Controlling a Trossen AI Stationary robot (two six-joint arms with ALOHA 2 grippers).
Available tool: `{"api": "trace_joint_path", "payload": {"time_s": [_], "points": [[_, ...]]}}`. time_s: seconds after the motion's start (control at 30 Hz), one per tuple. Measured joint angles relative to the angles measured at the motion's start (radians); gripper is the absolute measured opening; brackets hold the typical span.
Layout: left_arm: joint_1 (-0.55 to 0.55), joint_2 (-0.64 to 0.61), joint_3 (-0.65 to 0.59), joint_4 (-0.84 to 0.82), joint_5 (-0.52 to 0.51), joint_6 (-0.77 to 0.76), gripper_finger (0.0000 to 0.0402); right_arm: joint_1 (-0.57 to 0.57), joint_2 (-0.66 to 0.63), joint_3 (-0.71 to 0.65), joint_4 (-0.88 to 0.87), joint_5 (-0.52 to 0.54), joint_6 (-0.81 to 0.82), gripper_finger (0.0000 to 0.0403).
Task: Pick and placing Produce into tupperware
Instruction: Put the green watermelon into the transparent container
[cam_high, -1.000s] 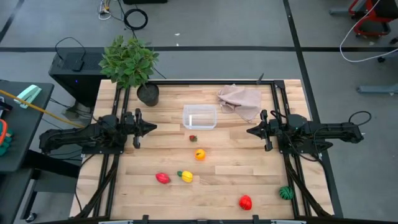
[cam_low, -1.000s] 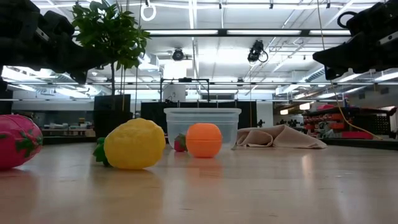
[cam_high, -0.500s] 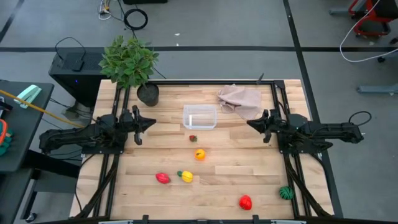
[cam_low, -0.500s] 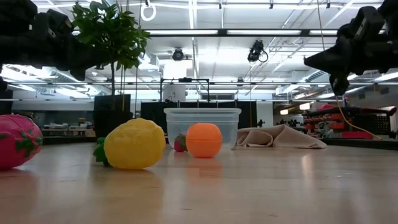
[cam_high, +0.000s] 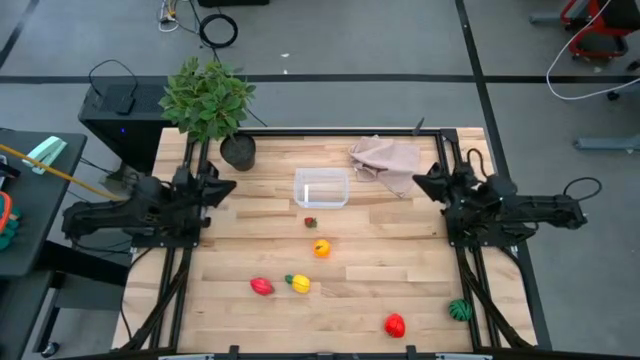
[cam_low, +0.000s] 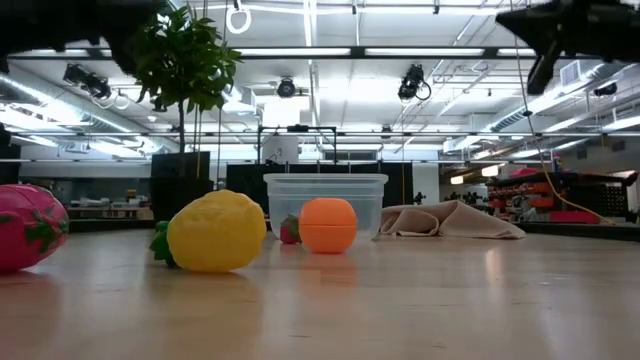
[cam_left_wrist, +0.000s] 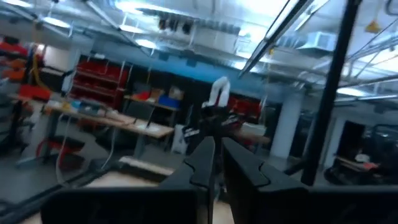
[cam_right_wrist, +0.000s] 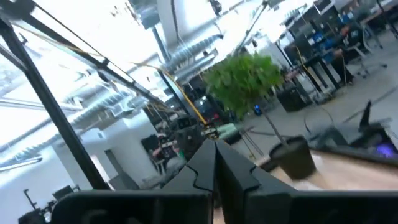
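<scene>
Two dark arms lie over the wooden table, one at the left edge of the high view and one at the right edge. The left gripper is at the middle left of that frame, and its wrist view shows the two fingers pressed almost together, with nothing between them. The right gripper is at the middle right, near the beige cloth; its fingers also meet at the tips and hold nothing. In the low view both arms are cut off at the upper corners, so only dark parts of them show.

The potted plant stands at the upper left of the table. The tupperware sits in the upper middle, between the two grippers, and its inside looks empty from above (the clear walls make this hard to judge).

The produce is spread below the box in the high view. A small red piece lies just below it, then an orange one. Lower left are a red-pink piece and a yellow one close beside it. At the lower right are a red piece and a green one, which is too small to name.
</scene>
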Motion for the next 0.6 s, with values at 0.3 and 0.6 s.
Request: {"api": "trace_joint_path", "payload": {"time_s": [0.3, 0.6], "points": [[-0.076, 0.314, 0.304, -0.094, 0.001, 0.09, 0.0032, 0.0, 0.285, 0.314, -0.141, -0.063, -0.098, 0.0017], [-0.237, 0.602, 0.623, -0.298, 0.0, 0.134, 0.0022, 0.003, 0.513, 0.674, -0.461, -0.262, -0.095, 0.0017]]}}
